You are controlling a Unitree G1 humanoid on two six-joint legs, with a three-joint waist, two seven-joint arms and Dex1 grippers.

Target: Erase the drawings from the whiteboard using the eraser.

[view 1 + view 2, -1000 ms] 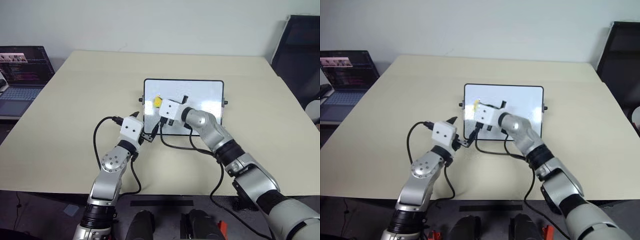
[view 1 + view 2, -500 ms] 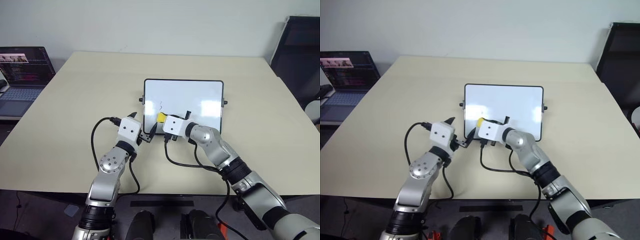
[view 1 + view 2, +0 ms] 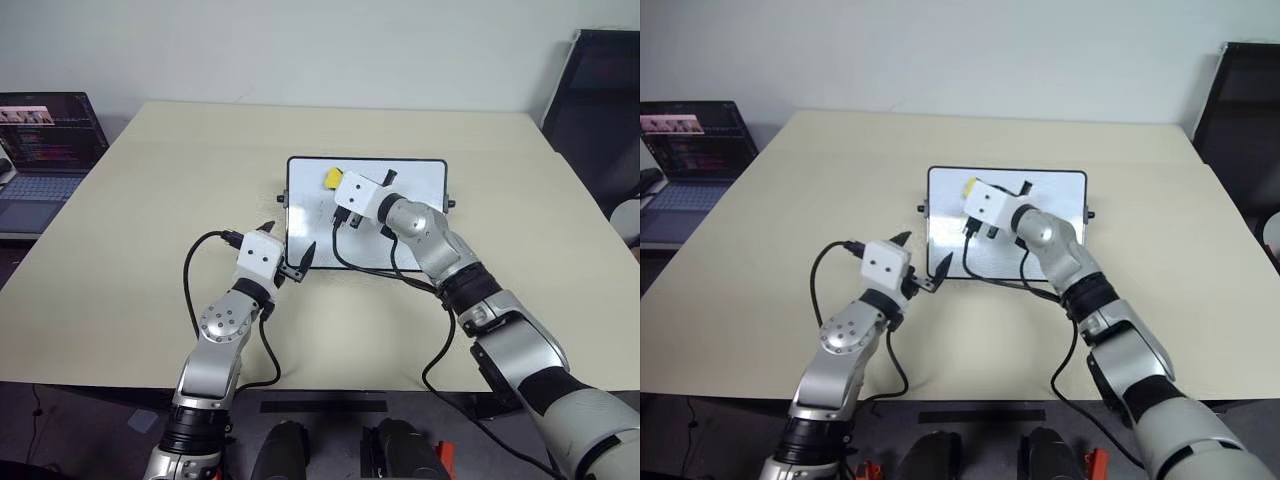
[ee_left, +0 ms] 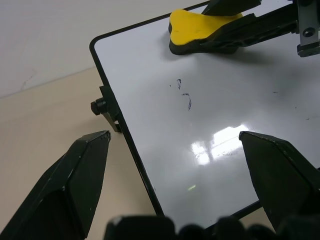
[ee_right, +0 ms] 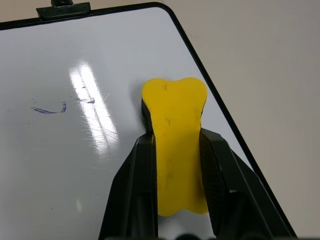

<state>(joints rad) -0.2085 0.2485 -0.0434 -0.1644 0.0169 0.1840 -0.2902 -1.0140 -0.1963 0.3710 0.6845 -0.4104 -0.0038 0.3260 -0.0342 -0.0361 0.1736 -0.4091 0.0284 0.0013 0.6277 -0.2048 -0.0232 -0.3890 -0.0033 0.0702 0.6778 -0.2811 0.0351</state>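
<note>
Whiteboard (image 3: 400, 215): we see it flat on the counter (image 3: 150, 200).
Eraser (image 5: 175, 150): clamped in our right hand (image 5: 176, 142), near the board's far left corner.
Drawings (image 4: 185, 95): faint dark strokes (nothing we can read).
Left hand (image 4: 175, 165): spread wide, empty, at the board's near left corner.

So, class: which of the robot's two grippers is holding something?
The right gripper: its fingers clamp the yellow eraser. The left gripper stands open and empty.

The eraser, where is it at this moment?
The eraser is clamped in the right claw, lying on the whiteboard near its far left corner.
</note>
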